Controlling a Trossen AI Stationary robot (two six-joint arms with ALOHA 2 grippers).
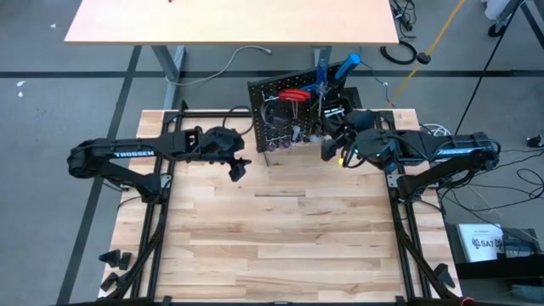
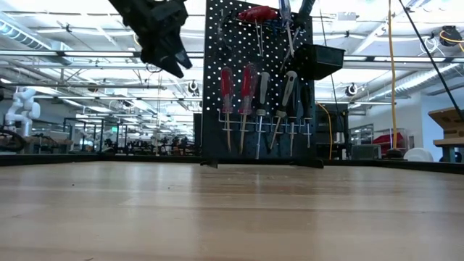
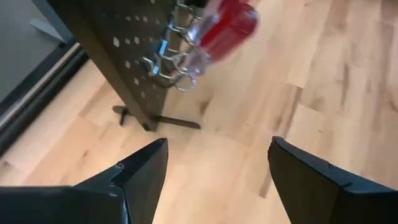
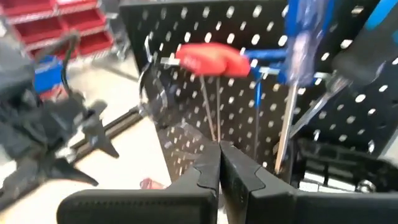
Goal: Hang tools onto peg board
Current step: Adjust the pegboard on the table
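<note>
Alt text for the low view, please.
A black peg board stands upright on the wooden table, with red- and dark-handled screwdrivers hanging in a row. The left gripper hovers open, empty, beside the board's upper corner.

Open jaws hang above the wooden table (image 3: 249, 143), near the peg board (image 3: 118, 56) holding a red-handled screwdriver (image 3: 224, 31).

We see the peg board (image 2: 257, 80), a black perforated panel, standing upright on thin legs at the far edge of the counter. Along its silver hook rail (image 2: 264, 125) the tools (image 2: 261, 101) hang handle-up: two red-handled screwdrivers, then darker-handled ones (one tilted). Higher up sits a red T-handle key (image 2: 257, 13), a blue-handled screwdriver (image 4: 303, 43) beside it, above a small black bin (image 2: 319, 61).
</note>
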